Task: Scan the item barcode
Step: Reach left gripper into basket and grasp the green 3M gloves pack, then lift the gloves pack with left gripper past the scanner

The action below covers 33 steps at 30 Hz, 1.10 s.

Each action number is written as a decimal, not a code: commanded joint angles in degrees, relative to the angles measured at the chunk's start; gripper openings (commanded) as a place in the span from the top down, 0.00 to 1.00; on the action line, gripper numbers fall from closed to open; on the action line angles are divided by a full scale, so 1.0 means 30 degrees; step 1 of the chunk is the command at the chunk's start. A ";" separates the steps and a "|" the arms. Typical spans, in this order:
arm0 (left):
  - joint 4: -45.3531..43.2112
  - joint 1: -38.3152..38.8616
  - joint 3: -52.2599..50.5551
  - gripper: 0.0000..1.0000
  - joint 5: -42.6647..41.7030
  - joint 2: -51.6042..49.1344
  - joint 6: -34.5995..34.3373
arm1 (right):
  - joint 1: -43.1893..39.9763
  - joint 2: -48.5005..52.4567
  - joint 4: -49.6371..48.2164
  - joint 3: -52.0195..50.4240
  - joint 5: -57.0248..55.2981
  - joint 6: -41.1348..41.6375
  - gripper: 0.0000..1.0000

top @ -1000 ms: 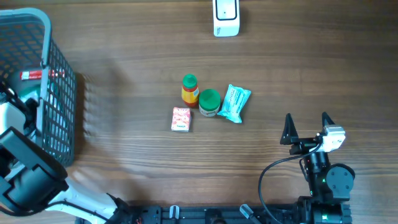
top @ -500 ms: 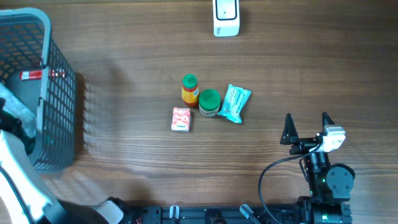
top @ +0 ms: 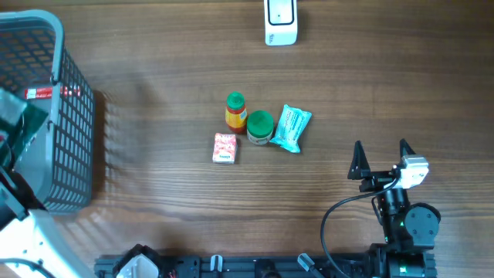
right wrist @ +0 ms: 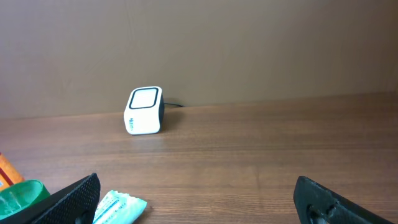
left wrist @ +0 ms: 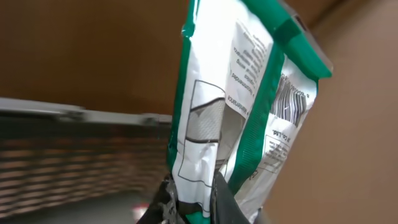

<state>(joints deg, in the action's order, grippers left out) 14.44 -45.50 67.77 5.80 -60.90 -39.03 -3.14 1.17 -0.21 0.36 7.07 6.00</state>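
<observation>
Brown wooden desk [top: 154, 62]. Your left gripper [left wrist: 191, 202] is clamped on the green-and-white foil pouch [left wrist: 242, 112], over the grey wire basket [top: 73, 116] at the left edge; right gripper [top: 380, 149] gapes empty. Step: transport. Next: turn its barcode [left wrist: 289, 99] toward the white box scanner [top: 280, 22], far edge.

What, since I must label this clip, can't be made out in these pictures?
- Left wrist: the packet in the left gripper fills the view; its barcode is too blurred to read, and the basket behind is partly hidden.
- Overhead: any barcodes on the small items are too small.
- Right wrist: the green-lidded jar is cut by the bottom edge.
</observation>
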 commanded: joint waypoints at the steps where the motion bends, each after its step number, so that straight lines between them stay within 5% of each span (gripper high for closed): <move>1: -0.0313 0.0211 0.0058 0.96 -0.5399 0.0852 -0.3395 | 0.0058 -0.0073 -0.0073 -0.0022 0.0015 0.0051 0.00; 8: -0.0590 0.3257 0.0051 0.96 -0.9712 0.1042 -0.3723 | 0.0058 -0.0073 -0.0073 -0.0022 0.0015 0.0051 0.00; 14: -0.0466 0.8881 0.0051 0.96 -0.9653 0.0780 0.0146 | 0.0058 -0.0073 -0.0073 -0.0022 0.0015 0.0044 0.00; 24: 0.0131 1.6109 0.0051 0.96 -0.3774 -0.0204 0.0947 | 0.0058 -0.0066 -0.0073 -0.0022 0.0015 0.0044 0.00; 33: 0.1938 1.8812 0.0051 0.96 -0.0350 -0.2135 0.0940 | 0.0058 -0.0066 -0.0073 -0.0022 0.0015 0.0036 0.00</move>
<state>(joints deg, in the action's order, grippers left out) 19.25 9.10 67.77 -1.72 -64.51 -37.54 -3.14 1.17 -0.21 0.36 7.07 6.00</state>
